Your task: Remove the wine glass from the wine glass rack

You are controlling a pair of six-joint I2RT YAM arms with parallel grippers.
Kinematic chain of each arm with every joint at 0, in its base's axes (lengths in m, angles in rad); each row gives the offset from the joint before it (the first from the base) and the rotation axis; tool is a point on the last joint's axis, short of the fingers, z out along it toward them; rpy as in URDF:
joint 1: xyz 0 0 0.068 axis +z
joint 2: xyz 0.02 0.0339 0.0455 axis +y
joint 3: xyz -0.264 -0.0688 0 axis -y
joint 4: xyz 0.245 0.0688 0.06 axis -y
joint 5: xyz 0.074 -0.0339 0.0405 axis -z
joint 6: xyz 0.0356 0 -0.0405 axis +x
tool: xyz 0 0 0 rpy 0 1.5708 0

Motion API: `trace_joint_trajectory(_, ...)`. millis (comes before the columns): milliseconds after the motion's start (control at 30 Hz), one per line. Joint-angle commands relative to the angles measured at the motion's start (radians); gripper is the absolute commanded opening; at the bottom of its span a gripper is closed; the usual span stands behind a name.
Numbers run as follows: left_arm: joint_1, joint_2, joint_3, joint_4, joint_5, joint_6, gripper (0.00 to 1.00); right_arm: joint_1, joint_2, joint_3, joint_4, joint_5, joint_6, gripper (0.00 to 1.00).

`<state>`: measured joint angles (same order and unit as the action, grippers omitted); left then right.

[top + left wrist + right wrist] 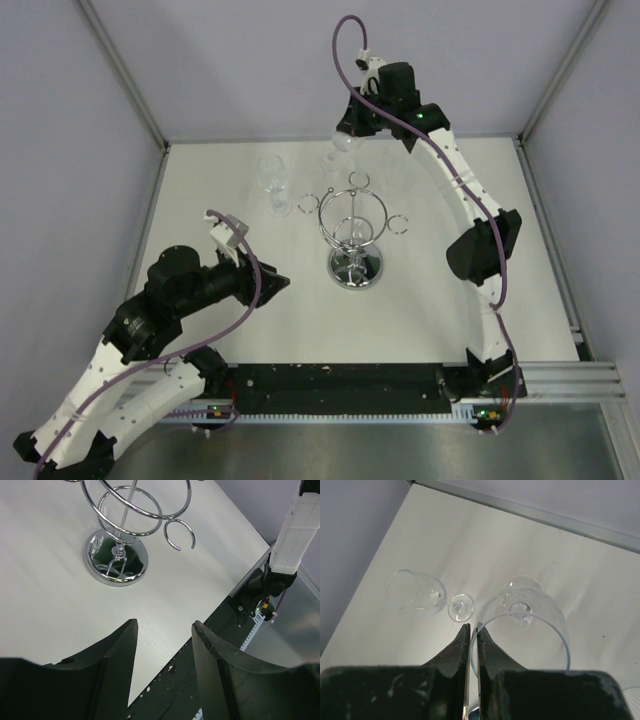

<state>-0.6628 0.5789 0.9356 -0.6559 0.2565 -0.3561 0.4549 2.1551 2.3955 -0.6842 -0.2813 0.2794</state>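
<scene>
Wine glass rack: tabletop centre.
Wine glass: off rack, by far edge, rim pinched in closed right hand.
Second glass: upright, nearer the far-left corner.
Left hand: half open, empty.

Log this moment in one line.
left jaws open, empty, near shiny chrome wire rack | right jaws shut on clear wine glass rim, off rack | second clear glass standing upright

The whole counter is viewed steeply from above and behind its near edge, while the wine glass rack, shared with that overhead view, is seen closely from the left wrist facing right, and the far counter is looked down on from the right wrist.
</scene>
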Motion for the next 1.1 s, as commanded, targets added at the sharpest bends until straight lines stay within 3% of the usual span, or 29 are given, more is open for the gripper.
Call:
trace_joint_trajectory(0,0.002,0.012,-0.003,0.045,0.007,0.023,0.53,-0.002,-0.003,-0.002,0.075,0.033,-0.045,0.00)
trace_joint_trajectory(500,0.002,0.015,-0.015,0.039,0.007,0.025,0.53,-0.005,0.012,-0.059,0.017,0.139,-0.112,0.00)
trace_joint_trajectory(1067,0.002,0.018,-0.023,0.042,0.015,0.020,0.53,-0.028,0.058,-0.052,-0.052,0.134,-0.114,0.00)
